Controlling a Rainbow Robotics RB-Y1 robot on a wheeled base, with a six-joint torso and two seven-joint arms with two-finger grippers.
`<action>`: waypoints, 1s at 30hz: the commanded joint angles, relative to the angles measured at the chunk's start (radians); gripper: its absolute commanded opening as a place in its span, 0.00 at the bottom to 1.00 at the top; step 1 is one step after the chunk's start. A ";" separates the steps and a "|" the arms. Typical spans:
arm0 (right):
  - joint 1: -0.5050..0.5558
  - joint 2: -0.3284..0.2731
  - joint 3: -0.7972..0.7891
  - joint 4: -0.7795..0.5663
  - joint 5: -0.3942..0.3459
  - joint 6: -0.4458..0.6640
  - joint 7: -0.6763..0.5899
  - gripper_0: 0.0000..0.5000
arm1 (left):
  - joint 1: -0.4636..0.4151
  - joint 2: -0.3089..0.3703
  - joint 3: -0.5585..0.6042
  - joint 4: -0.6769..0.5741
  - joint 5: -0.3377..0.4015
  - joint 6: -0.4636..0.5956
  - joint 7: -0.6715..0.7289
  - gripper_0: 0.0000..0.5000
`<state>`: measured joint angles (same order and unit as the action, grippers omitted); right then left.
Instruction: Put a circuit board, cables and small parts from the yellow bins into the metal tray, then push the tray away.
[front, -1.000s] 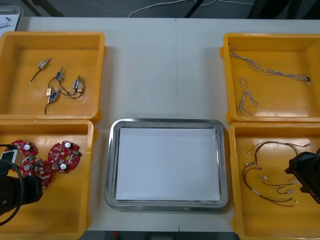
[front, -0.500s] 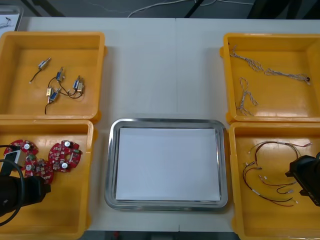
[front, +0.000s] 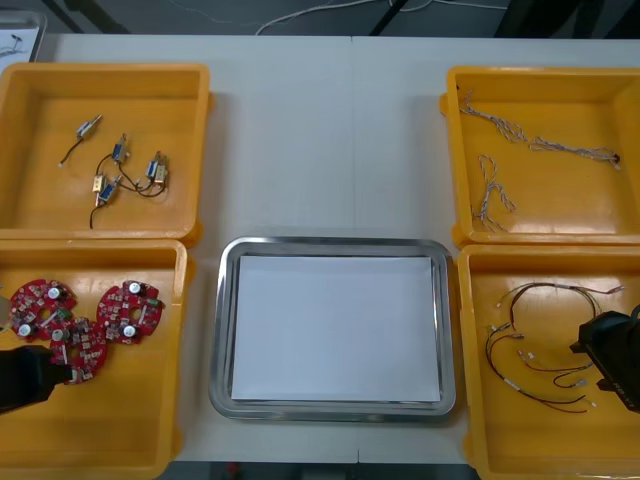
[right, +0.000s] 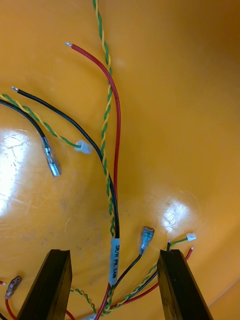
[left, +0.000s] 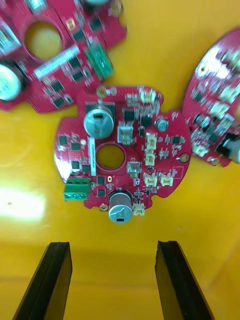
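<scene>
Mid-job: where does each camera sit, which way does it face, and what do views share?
Front view: above the arms, facing steeply down at the metal tray and yellow bins; left gripper and right gripper show over the near bins.
Left wrist view: on the left wrist, facing down at circuit boards; its open fingers show.
Right wrist view: on the right wrist, facing down at cables; its open fingers show.
Shared: front and left wrist both show the boards; front and right wrist, the cables.

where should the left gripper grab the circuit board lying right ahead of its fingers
Take the circuit board by the rim nearest the left gripper, from above: it lies flat, that edge has bare yellow bin floor around it, and other boards crowd its far side.
</scene>
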<state>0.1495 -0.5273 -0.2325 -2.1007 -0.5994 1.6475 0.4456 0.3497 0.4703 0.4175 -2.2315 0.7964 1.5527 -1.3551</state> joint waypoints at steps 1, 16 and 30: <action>0.024 0.010 0.001 0.001 -0.006 -0.009 0.019 1.00 | -0.006 0.080 0.063 -0.037 0.058 0.010 -0.147 0.96; 0.024 0.013 0.025 0.016 -0.010 -0.037 0.021 1.00 | -0.014 0.160 0.070 -0.039 0.056 -0.048 -0.504 0.93; 0.022 0.013 0.039 0.016 -0.016 -0.037 0.030 0.00 | 0.002 0.157 0.064 -0.037 0.070 -0.098 -0.826 0.93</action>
<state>0.1497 -0.5268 -0.2097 -2.0811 -0.6037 1.6169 0.4457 0.3496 0.5927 0.4627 -2.2367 0.8530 1.4768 -1.9825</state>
